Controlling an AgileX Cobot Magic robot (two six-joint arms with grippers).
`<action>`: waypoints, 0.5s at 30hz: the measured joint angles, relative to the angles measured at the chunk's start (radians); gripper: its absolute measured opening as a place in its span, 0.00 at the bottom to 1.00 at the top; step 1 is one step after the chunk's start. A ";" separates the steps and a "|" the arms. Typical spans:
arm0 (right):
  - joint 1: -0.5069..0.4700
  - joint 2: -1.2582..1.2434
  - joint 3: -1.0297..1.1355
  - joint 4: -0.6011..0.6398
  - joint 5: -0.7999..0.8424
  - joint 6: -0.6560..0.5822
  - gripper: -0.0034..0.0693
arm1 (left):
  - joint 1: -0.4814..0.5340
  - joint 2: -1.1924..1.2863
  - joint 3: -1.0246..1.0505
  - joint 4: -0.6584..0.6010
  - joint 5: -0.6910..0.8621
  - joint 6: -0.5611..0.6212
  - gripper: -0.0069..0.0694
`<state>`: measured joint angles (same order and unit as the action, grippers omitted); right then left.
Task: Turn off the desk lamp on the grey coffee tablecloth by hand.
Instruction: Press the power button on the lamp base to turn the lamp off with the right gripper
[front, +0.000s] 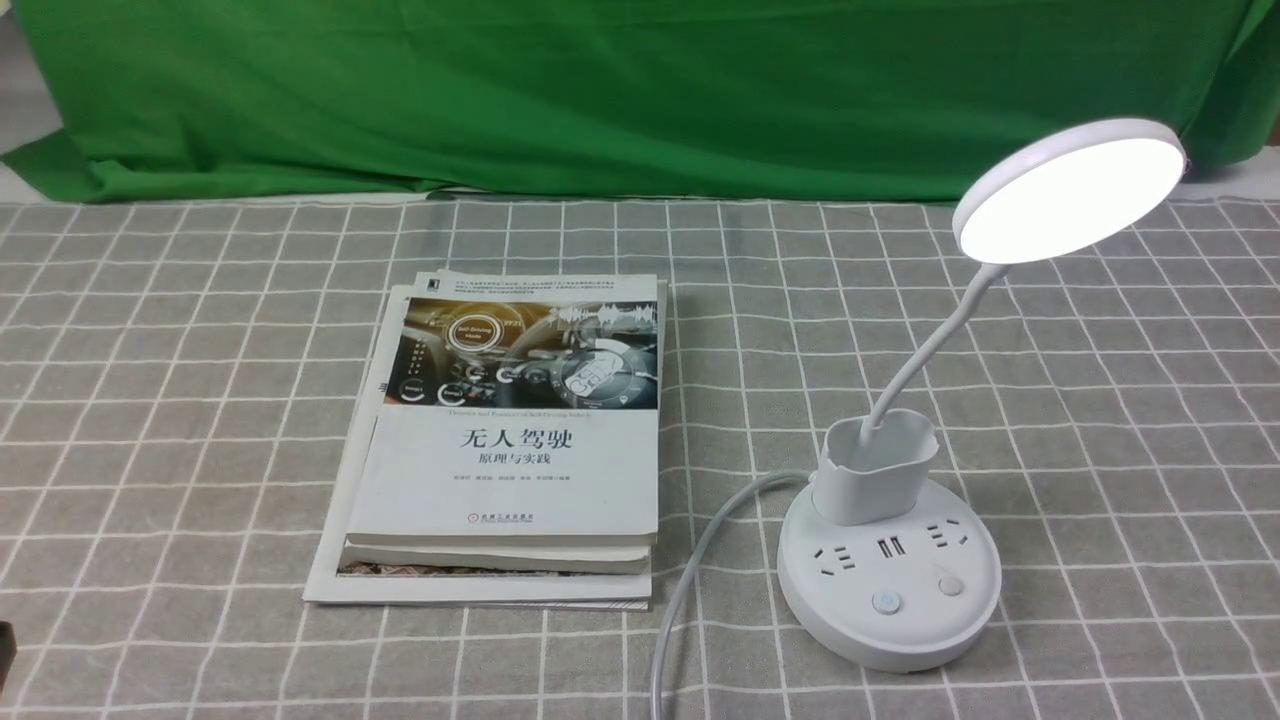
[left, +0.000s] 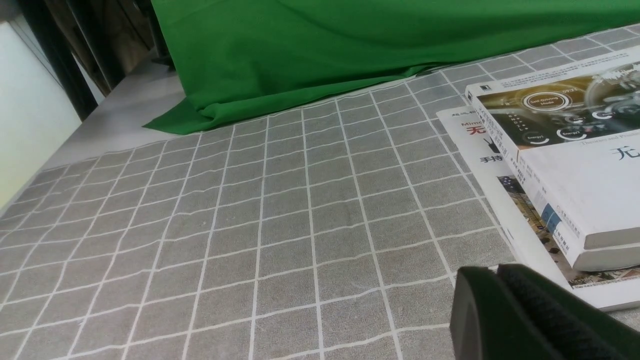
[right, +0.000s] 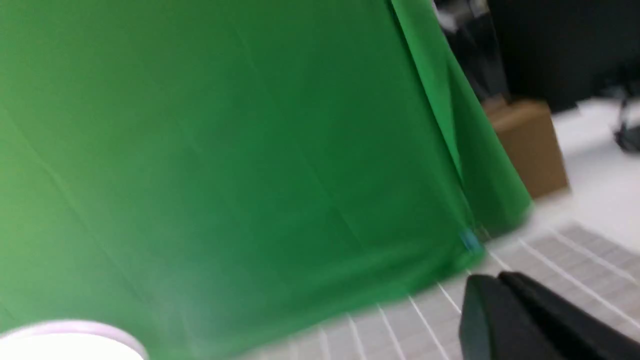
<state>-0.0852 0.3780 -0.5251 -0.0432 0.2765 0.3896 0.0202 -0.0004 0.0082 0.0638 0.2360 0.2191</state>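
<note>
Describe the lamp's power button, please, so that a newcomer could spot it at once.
On the grey checked cloth, right of the books, stands a lit white lamp. On its round base, nearest the viewer, are two small buttons; yours is the left one, tinted bluish, unlike its plain neighbour.

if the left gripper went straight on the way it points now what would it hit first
Probably the green cloth hanging at the back, though depth along the left gripper's line is unclear.
</note>
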 joint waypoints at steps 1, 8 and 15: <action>0.002 0.057 -0.041 -0.002 0.039 -0.040 0.11 | 0.000 0.000 0.000 0.000 0.000 0.000 0.12; 0.092 0.305 -0.070 0.001 0.094 -0.272 0.11 | 0.000 0.000 0.000 0.000 0.000 0.000 0.12; 0.210 0.550 -0.067 0.066 0.255 -0.328 0.13 | 0.000 0.000 0.000 0.000 0.000 0.000 0.12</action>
<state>0.1244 0.9277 -0.5926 0.0224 0.5312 0.0618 0.0202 -0.0004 0.0082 0.0638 0.2360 0.2191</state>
